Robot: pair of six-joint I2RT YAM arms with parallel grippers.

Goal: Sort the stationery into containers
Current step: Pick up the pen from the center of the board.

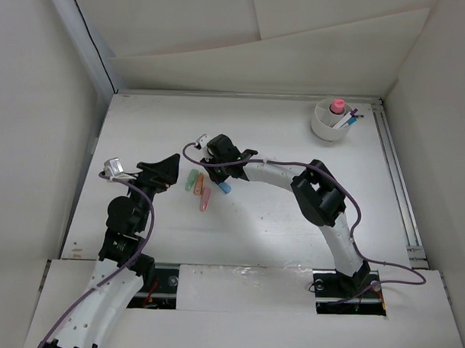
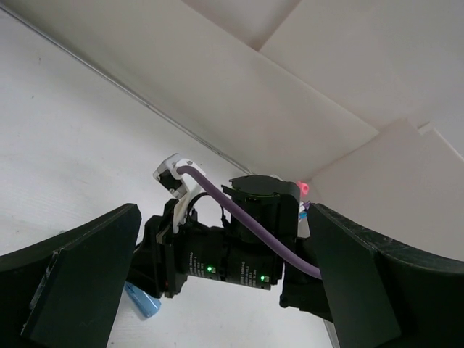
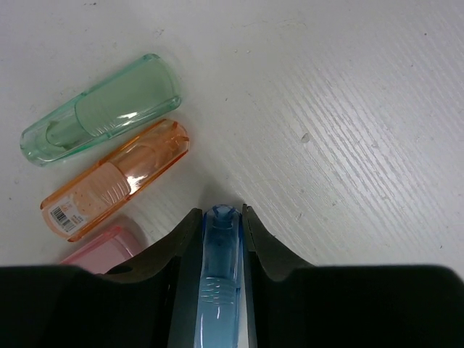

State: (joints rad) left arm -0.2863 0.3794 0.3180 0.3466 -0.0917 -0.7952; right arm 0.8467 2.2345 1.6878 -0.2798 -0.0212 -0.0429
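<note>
Highlighters lie mid-tabletop (image 1: 257,129): the green highlighter (image 3: 101,109), orange highlighter (image 3: 116,177) and pink highlighter (image 3: 105,246) rest side by side. The right gripper (image 3: 221,217) is closed narrowly around the blue highlighter (image 3: 220,268) (just beside the pink). The left gripper (image 2: 221,283) hangs spread wide, holding nothing. At the far right, the white cup (image 1: 320,125) contains a pink bottle (image 1: 338,107) and pens (image 1: 350,117).

pink highlighter (image 3: 107,245) mostly hidden, blue highlighter (image 3: 220,270) cut off below

The green highlighter (image 3: 101,109), orange highlighter (image 3: 116,177), pink highlighter (image 3: 105,246) and blue highlighter (image 3: 219,254) are translucent; the cup (image 1: 320,128) and tabletop (image 3: 362,109) are white, the bottle (image 1: 338,107) pink.
</note>
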